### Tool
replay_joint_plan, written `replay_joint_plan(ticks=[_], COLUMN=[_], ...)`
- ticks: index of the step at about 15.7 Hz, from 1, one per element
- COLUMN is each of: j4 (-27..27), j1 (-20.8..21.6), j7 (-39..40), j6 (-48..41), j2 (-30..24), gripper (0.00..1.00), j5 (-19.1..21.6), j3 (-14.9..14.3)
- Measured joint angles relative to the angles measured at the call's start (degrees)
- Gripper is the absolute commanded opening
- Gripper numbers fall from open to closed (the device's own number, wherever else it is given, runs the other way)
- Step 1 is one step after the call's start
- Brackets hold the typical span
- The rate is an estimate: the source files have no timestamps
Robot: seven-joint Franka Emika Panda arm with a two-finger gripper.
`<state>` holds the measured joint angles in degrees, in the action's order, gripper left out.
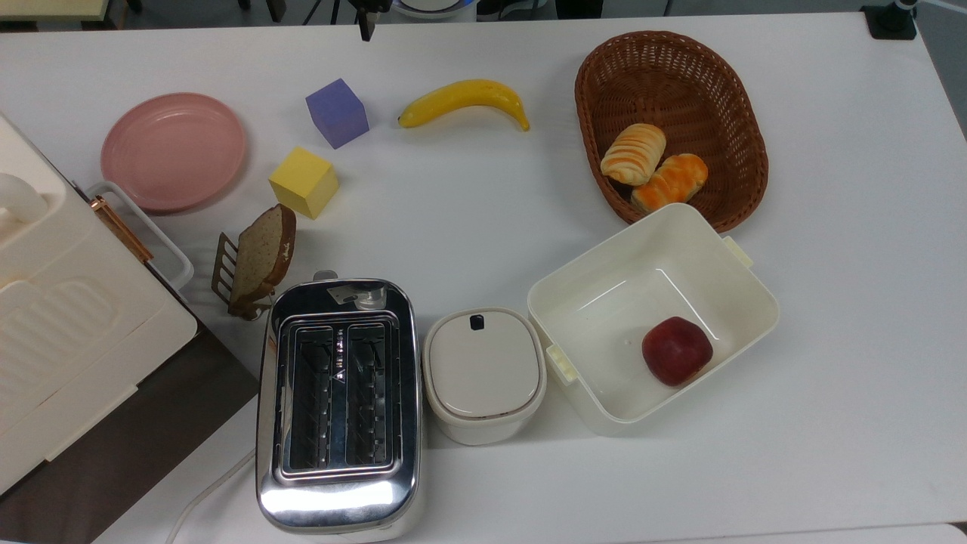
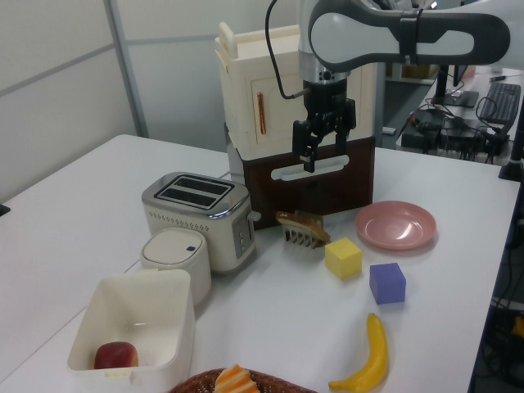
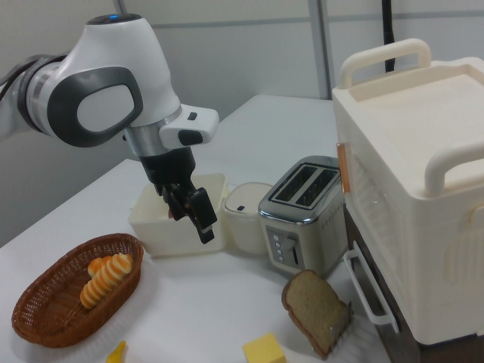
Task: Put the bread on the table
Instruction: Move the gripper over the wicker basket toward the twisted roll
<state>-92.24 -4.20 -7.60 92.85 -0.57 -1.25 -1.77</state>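
The bread (image 1: 633, 154), a pale cream roll with golden stripes, lies in the brown wicker basket (image 1: 672, 68) beside a deeper-orange glazed roll (image 1: 669, 181). In the right view the bread (image 3: 100, 287) rests in the basket (image 3: 45, 321) at the lower left. In the left view its top (image 2: 237, 381) peeks up at the bottom edge. My gripper (image 2: 304, 160) hangs high in front of the cream cabinet, far from the basket. In the right view the gripper (image 3: 190, 219) is open and holds nothing, above the white table (image 1: 468, 211).
On the table stand a chrome toaster (image 1: 336, 400), a lidded white pot (image 1: 483, 374), an open white box (image 1: 574, 302) holding a red apple (image 1: 676, 350), a bread slice in a rack (image 1: 261, 257), yellow (image 1: 304, 181) and purple (image 1: 337, 112) cubes, a banana (image 1: 464, 100) and a pink plate (image 1: 174, 149).
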Motion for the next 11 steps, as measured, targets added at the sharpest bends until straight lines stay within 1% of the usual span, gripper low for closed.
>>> replay_joint_plan(ticks=[11], j4=[-0.9], j1=[0.5], j7=[-0.1], j6=[0.1], j2=[0.1], gripper=[1.00], j5=[0.6], j3=[0.2])
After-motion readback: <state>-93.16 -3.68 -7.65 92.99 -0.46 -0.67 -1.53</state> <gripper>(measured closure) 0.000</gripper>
